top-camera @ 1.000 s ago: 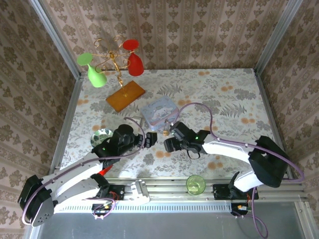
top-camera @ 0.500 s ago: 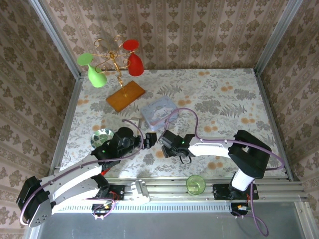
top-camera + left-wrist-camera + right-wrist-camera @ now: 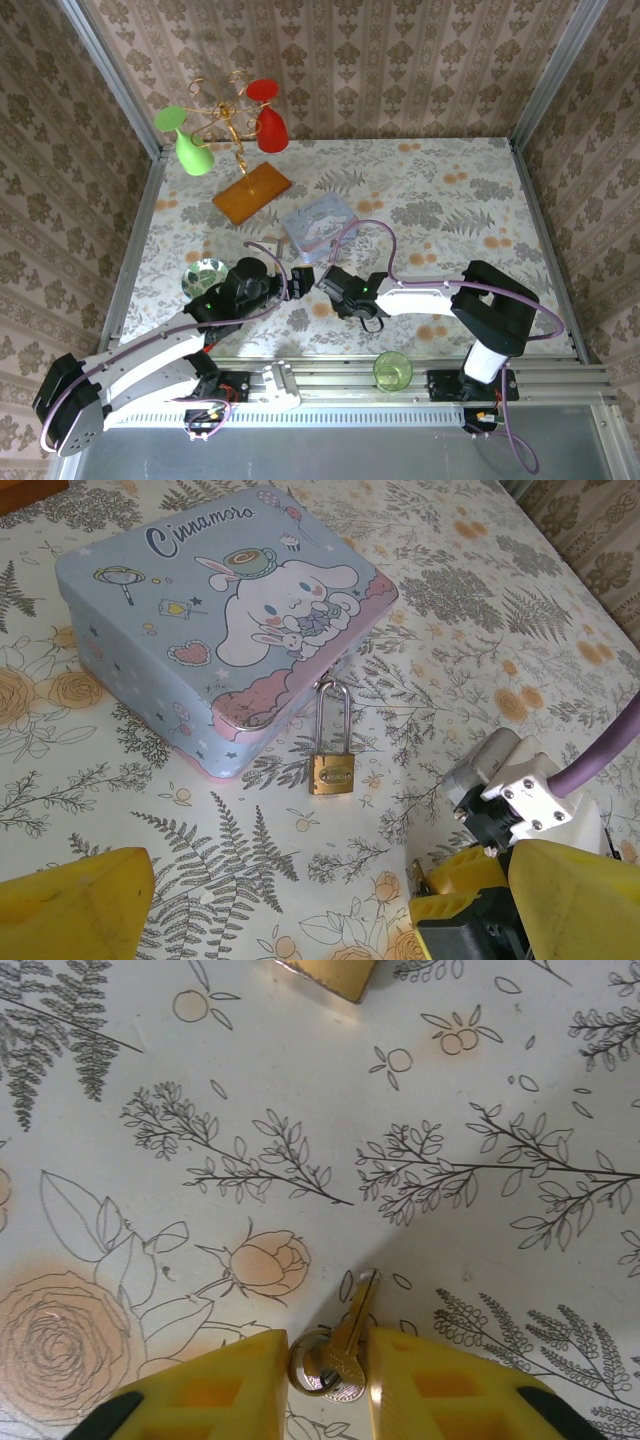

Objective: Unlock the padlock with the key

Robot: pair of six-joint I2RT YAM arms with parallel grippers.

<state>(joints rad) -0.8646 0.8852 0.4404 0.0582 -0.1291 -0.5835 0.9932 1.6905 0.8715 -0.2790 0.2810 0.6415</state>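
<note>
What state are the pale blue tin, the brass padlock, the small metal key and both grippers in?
pale blue tin: lid closed.
brass padlock: shackle closed, hooked through the tin's clasp.
small metal key: being gripped, not yet in the padlock.
left gripper: open.
right gripper: closing on the key.

The tin (image 3: 320, 222) sits near the middle of the table (image 3: 450, 200). On its near side the padlock (image 3: 333, 770) lies flat, shackle hooked into the tin's clasp. Nearer still, apart from the padlock, the key (image 3: 352, 1325) stands between the right gripper's (image 3: 328, 1360) fingers. The left gripper (image 3: 300, 278) is just left of it. Behind-left of the tin is a glass stand (image 3: 225, 125) with a wooden base. A glass dish (image 3: 205, 272) lies near-left of the tin, and a cup (image 3: 392, 370) well nearer, slightly right.
</note>
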